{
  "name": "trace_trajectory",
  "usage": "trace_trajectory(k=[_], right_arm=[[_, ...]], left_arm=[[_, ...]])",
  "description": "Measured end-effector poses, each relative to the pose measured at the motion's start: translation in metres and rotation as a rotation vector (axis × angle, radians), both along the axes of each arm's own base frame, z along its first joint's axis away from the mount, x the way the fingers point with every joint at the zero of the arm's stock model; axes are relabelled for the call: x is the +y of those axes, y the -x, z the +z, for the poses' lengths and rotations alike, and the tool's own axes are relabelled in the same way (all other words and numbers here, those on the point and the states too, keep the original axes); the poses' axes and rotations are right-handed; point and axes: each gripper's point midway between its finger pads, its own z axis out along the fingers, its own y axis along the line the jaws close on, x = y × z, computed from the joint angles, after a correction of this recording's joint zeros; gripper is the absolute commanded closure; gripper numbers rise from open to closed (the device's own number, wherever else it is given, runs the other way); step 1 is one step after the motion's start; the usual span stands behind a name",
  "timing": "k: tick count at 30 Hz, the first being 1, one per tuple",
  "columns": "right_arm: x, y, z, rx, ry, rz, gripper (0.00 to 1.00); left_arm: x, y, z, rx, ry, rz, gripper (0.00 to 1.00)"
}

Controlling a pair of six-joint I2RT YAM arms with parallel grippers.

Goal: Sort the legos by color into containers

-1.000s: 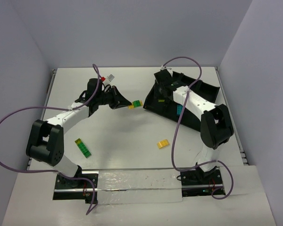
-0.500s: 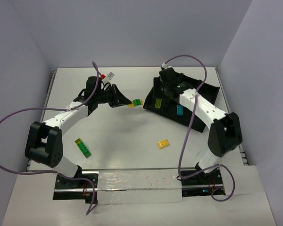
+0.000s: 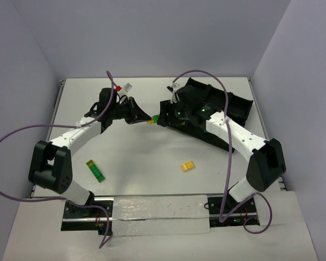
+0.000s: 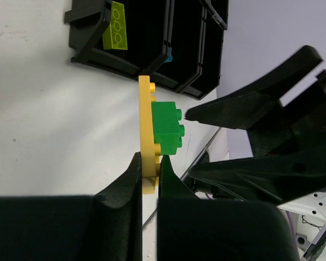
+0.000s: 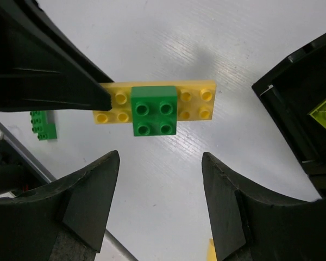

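My left gripper (image 4: 148,163) is shut on the end of a yellow lego plate (image 4: 146,117) with a green lego (image 4: 167,129) stuck on its face, held well above the table. In the top view the left gripper (image 3: 143,116) and this stack (image 3: 151,121) are left of the black tray (image 3: 240,103). My right gripper (image 5: 160,163) is open and empty, jaws wide, facing the green lego (image 5: 155,110) and yellow plate (image 5: 198,100) from a short way off. The tray holds a lime lego (image 4: 117,32) and a cyan one (image 4: 168,54).
A loose yellow lego (image 3: 188,166) lies mid-table in front of the tray. A green and yellow stack (image 3: 95,170) lies at the near left by the left arm. The tray's corner (image 5: 293,114) is close on the right gripper's right.
My right gripper has swung left from over the tray to beside the stack that the left gripper holds. The left gripper has barely moved.
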Motion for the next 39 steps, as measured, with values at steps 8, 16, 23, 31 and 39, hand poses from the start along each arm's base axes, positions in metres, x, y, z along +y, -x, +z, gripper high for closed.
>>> trace_trajectory(k=[8,16,23,31,39], right_arm=[[0.012,-0.005,-0.009,0.032,-0.002,0.02,0.38],[0.018,-0.008,-0.014,0.042,-0.013,0.029,0.46],[0.024,-0.009,-0.018,0.053,-0.021,0.043,0.46],[0.032,-0.012,-0.009,0.031,-0.042,0.055,0.45],[0.032,-0.015,-0.013,0.039,-0.032,0.043,0.82]], left_arm=[[0.0,0.001,0.004,-0.009,0.004,0.0,1.0],[0.001,0.003,0.007,-0.017,0.007,0.0,1.0],[0.001,0.004,0.005,-0.014,0.005,-0.001,1.0],[0.002,0.005,0.003,-0.008,0.003,-0.003,1.0],[0.003,0.004,0.002,-0.008,-0.002,0.002,1.0]])
